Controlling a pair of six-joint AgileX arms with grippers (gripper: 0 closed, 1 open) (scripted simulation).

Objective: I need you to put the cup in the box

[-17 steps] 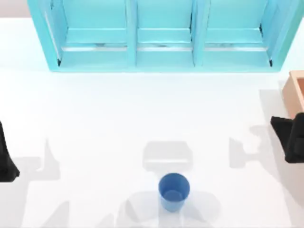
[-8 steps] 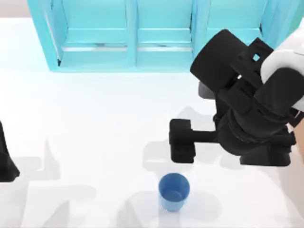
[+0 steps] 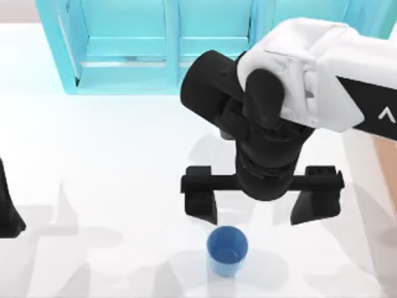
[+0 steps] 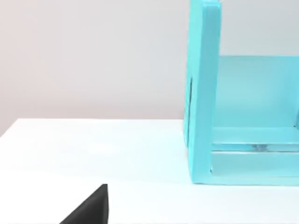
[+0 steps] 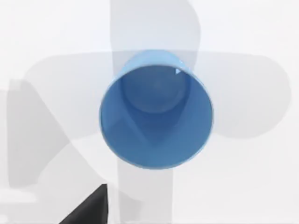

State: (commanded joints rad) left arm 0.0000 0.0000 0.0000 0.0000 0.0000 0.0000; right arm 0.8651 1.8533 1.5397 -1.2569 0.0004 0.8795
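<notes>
your right end effector (image 3: 262, 208) hung over the middle of the surface (image 3: 111, 161), fingers (image 3: 201, 202) spread wide apart, holding nothing. the cup (image 3: 227, 249) stood upright near the front edge, just in front of the gap between those fingers, not touching them; the right wrist view looked straight down into the cup (image 5: 156, 112), which was empty. the turquoise shelf unit (image 3: 130, 68) sat along the back. your left end effector (image 3: 7, 211) was parked at the left edge; can't tell its finger state.
</notes>
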